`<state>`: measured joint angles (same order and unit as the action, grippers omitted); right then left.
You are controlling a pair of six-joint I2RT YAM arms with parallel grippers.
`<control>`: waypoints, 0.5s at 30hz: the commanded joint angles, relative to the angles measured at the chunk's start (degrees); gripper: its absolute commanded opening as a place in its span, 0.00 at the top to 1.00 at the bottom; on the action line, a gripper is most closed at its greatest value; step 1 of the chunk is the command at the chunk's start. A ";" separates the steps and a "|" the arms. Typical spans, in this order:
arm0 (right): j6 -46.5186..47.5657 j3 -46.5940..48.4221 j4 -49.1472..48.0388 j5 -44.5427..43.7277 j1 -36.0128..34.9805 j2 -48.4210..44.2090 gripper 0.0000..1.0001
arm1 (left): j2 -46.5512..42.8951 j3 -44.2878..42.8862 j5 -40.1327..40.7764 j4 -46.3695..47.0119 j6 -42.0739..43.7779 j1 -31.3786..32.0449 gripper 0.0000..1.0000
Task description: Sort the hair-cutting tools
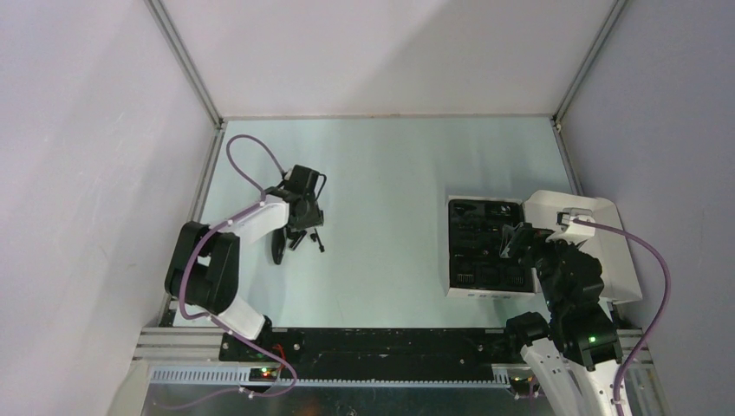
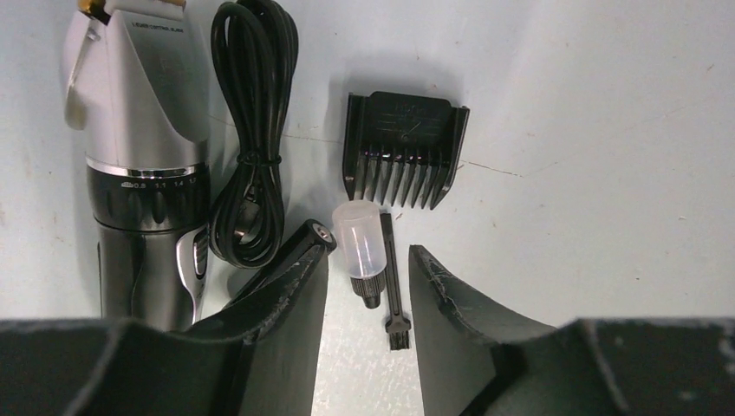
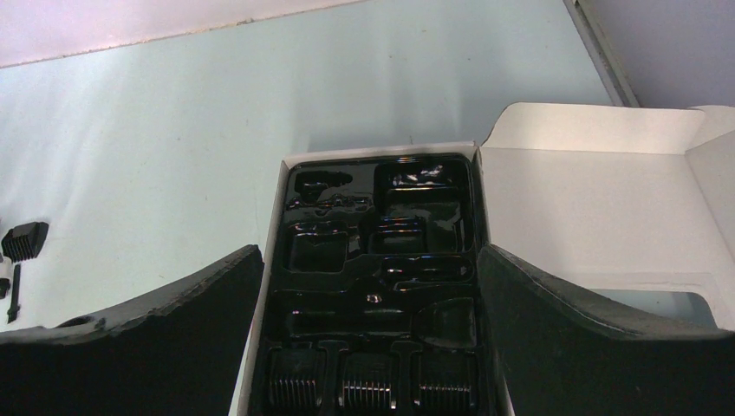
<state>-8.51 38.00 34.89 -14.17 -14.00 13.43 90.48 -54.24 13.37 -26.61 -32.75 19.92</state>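
In the left wrist view, the clipper body [image 2: 143,173] with its silvery head lies at the left beside a coiled black cable [image 2: 251,147]. A black comb attachment [image 2: 406,152] lies further out. A small clear bottle [image 2: 362,251] and the thin brush [image 2: 392,286] lie between my open left gripper's [image 2: 368,260] fingers, untouched. In the top view that gripper [image 1: 303,227] hovers low over the tools [image 1: 279,247]. My right gripper [image 3: 368,256] is open and empty above the box's black insert [image 3: 381,182], where three comb attachments [image 3: 368,381] sit in the near slots.
The white box [image 1: 485,293] stands at the right with its lid [image 1: 607,251] folded open to the right. Grey walls and metal rails enclose the table on the left, back and right. The comb [image 3: 24,240] shows at the right wrist view's far left edge.
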 commanded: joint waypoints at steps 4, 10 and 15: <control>0.05 0.04 -1.77 -0.52 0.27 0.25 0.01 | 1.64 -5.57 3.50 -2.19 5.24 0.12 0.53; 0.07 -0.04 -1.72 -0.76 0.31 0.02 0.00 | 4.31 -8.02 3.59 -3.71 7.49 0.12 0.53; 0.11 0.05 -1.68 -0.90 0.31 -0.06 0.01 | 7.08 -9.09 2.86 -4.06 7.57 0.12 0.53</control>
<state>-8.51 37.98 34.89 -14.20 -13.87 13.43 95.79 -61.54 15.49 -29.78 -26.70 19.92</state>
